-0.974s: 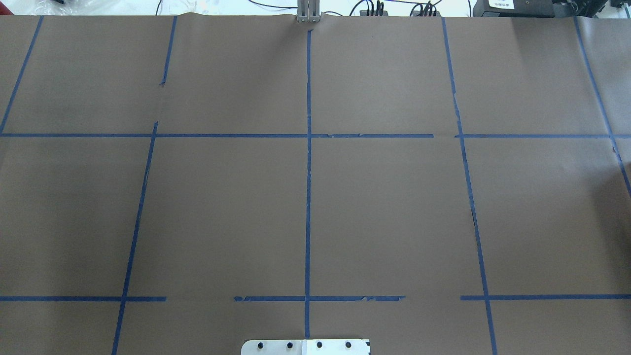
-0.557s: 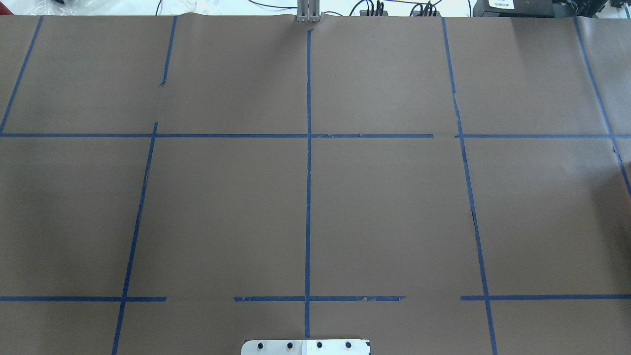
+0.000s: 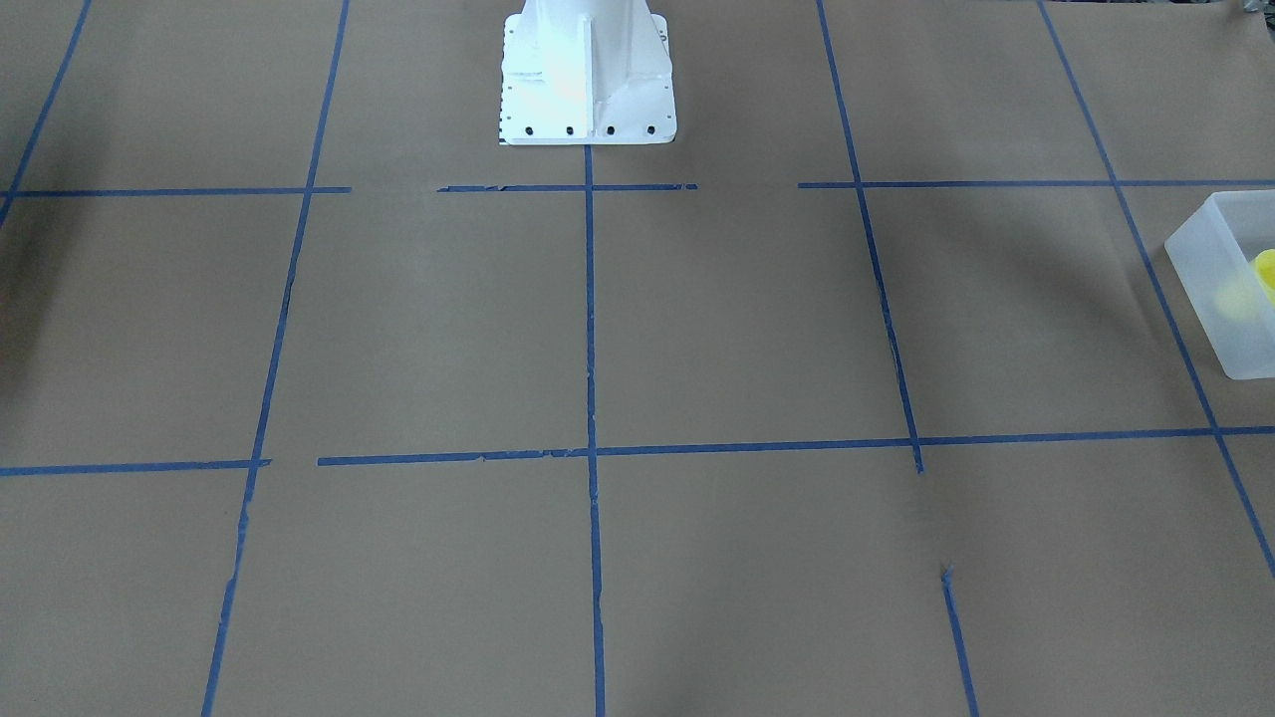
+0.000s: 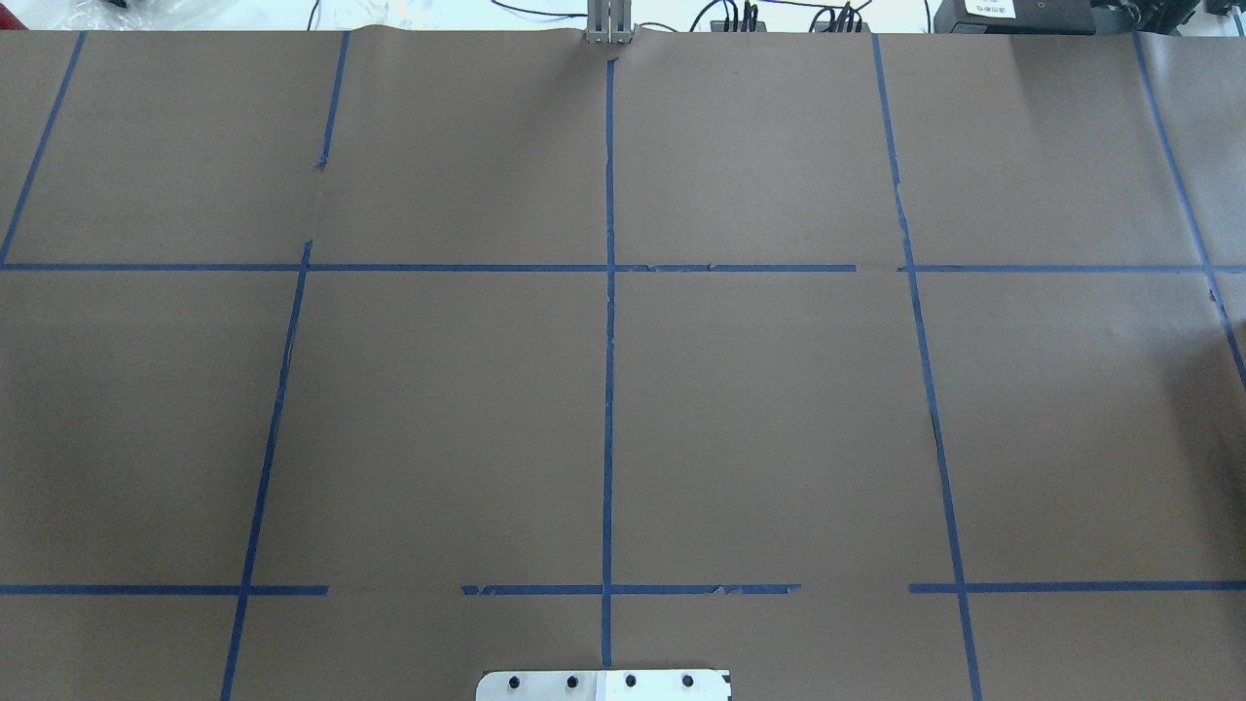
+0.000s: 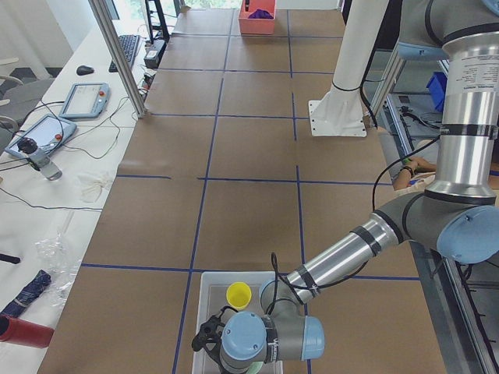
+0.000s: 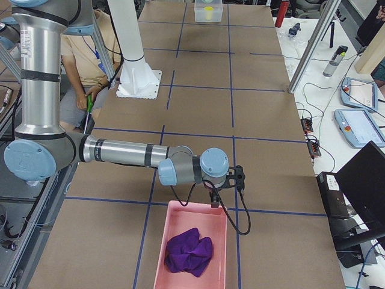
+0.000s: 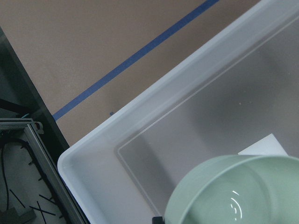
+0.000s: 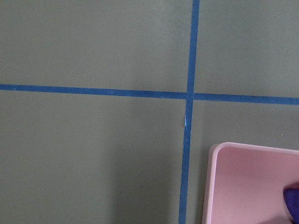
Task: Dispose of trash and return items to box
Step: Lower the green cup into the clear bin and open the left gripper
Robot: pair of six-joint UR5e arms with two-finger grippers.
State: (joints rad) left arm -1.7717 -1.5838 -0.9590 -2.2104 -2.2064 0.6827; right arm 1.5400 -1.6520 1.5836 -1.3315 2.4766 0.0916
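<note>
Watching from my desk, I get the left gripper (image 5: 206, 336) only in the side view along the table, low over the box (image 5: 198, 305) — I cannot tell how far its jaws are parted, nor whether they grip anything. Its wrist camera is filled at the lower right by the mint-green bowl (image 7: 233, 193), mouth up, inside the frosted walls of the box. Whether the bowl sits on the floor or hangs from the gripper, I cannot tell. The yellow cup (image 5: 238, 294) stands in the box just beyond the gripper, toward the table's middle. The right gripper (image 6: 215, 195) points down at the rim of the pink bin (image 6: 180, 224), and again its opening is beyond me to read. A purple cloth (image 6: 188, 251) lies in that bin, past the gripper on the side away from the table's middle — blue tape (image 8: 188, 140) crosses the brown paper (image 8: 93, 46) under its camera.
</note>
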